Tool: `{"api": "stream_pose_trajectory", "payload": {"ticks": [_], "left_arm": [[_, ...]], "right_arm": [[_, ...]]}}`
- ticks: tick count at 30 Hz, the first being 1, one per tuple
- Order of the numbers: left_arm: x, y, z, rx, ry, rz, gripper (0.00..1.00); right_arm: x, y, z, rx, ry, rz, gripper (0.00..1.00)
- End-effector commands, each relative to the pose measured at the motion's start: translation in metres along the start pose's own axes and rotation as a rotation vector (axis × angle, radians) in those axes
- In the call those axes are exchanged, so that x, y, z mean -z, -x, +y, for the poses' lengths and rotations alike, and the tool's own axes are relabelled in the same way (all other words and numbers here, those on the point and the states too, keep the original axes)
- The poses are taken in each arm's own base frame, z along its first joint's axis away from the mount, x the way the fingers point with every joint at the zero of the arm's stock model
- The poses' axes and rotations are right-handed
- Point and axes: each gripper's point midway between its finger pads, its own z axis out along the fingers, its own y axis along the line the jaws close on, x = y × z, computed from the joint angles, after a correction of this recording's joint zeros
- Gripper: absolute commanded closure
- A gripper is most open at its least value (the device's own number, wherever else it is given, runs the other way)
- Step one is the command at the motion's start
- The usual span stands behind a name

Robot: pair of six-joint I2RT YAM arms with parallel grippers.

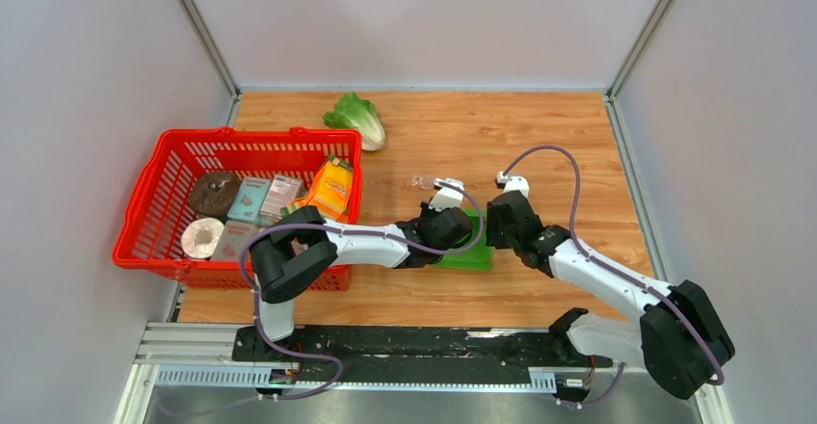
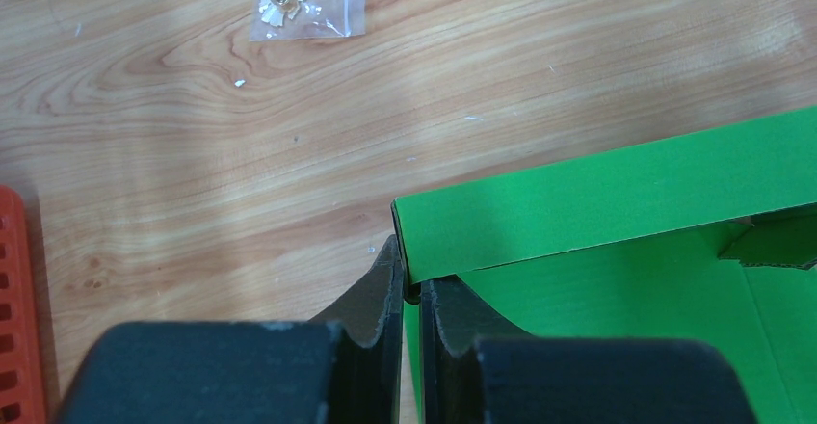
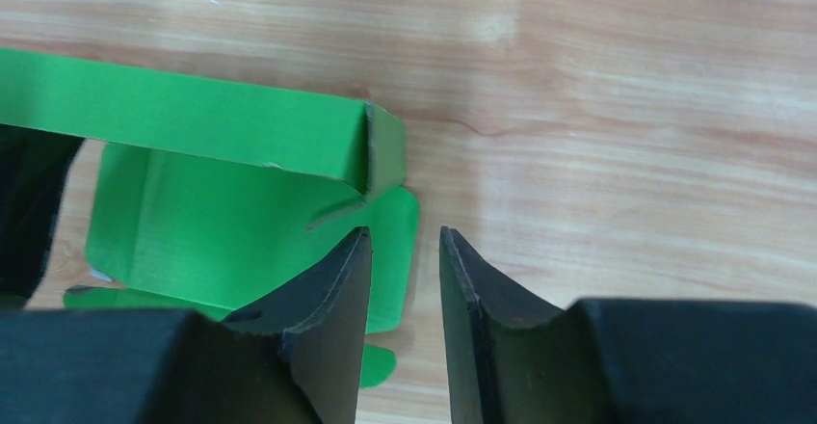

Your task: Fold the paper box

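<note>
The left tool [image 2: 412, 294] pinches the paper box [image 2: 617, 193] by its left wall; the right tool [image 3: 403, 241] is closing, empty, at its right flap. A crooked pinch there could crease the card.

paper box [image 2: 617, 193] — matt card; table [image 2: 193, 154], smooth wood

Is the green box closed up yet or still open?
Still open, half folded: the paper box has one long wall standing, while its rounded end tabs lie flat on the table; nothing covers the inside.

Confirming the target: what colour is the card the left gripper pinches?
Bright plain green paper box; clearest in left wrist view.
</note>
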Motion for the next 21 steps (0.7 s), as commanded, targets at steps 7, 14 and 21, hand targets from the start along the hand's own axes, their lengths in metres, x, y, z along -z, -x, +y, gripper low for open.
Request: {"api": "stream_pose_trajectory", "payload": {"ticks": [7,14,21], "left_arm": [[0.006,-0.022,0.007,-0.092,-0.013,0.071,1.0],[0.007,-0.022,0.007,-0.094,-0.015,0.072,1.0],[0.006,-0.021,0.006,-0.09,-0.016,0.07,1.0]], "right_arm": [[-0.027,0.044,0.034,0.019,0.11,-0.176,0.66],[-0.036,0.043,0.039,0.02,0.109,-0.202,0.71],[-0.036,0.037,0.028,0.02,0.029,-0.205,0.88]]}}
